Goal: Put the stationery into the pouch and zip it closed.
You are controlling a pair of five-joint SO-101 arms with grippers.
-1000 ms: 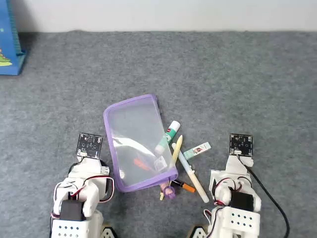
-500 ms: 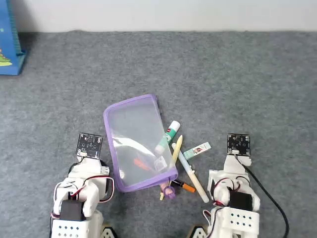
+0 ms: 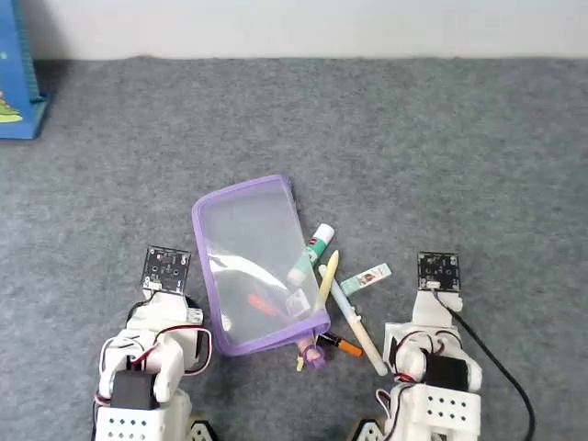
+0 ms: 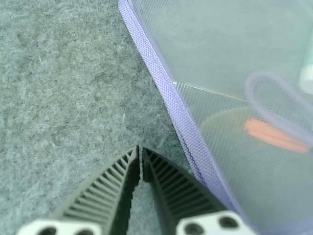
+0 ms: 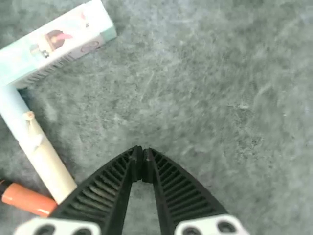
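Note:
A clear pouch with purple trim (image 3: 257,266) lies on the grey carpet between the two arms, with an orange item (image 4: 274,136) and a few others inside. Beside its open end lie a glue stick (image 3: 310,254), a yellow pen (image 3: 327,278), a pale blue-and-cream pen (image 3: 356,329), a small mint eraser box (image 3: 366,278) and an orange marker (image 3: 342,345). My left gripper (image 4: 141,156) is shut over the carpet just beside the pouch's purple edge (image 4: 166,98). My right gripper (image 5: 142,155) is shut and empty over bare carpet, near the eraser box (image 5: 54,44) and the cream pen (image 5: 46,161).
A blue box (image 3: 18,73) stands at the far left edge. A white wall runs along the back of the carpet (image 3: 413,138). A black cable (image 3: 501,363) trails from the right arm.
The right arm's wrist has shifted slightly down and toward the stationery. The left arm and the objects have stayed still.

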